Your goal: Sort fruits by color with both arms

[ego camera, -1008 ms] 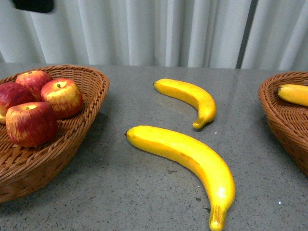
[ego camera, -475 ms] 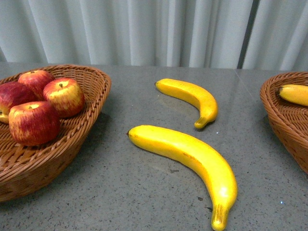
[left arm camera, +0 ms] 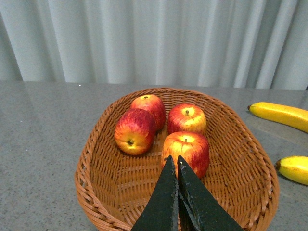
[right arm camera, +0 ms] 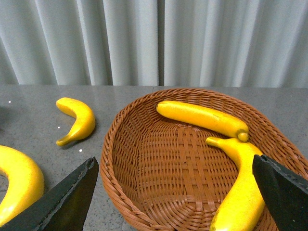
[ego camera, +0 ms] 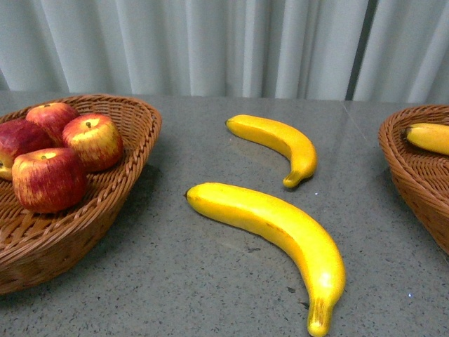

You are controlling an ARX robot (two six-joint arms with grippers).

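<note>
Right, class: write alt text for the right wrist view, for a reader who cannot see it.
A brown wicker basket holds two yellow bananas, framed by the black tips of the open right gripper. Two more bananas lie outside it on the grey table, with a pale curtain behind.

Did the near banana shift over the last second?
No. The near banana keeps the same spot relative to the far banana and the apple basket; the whole front view only slid slightly, everything together.
</note>
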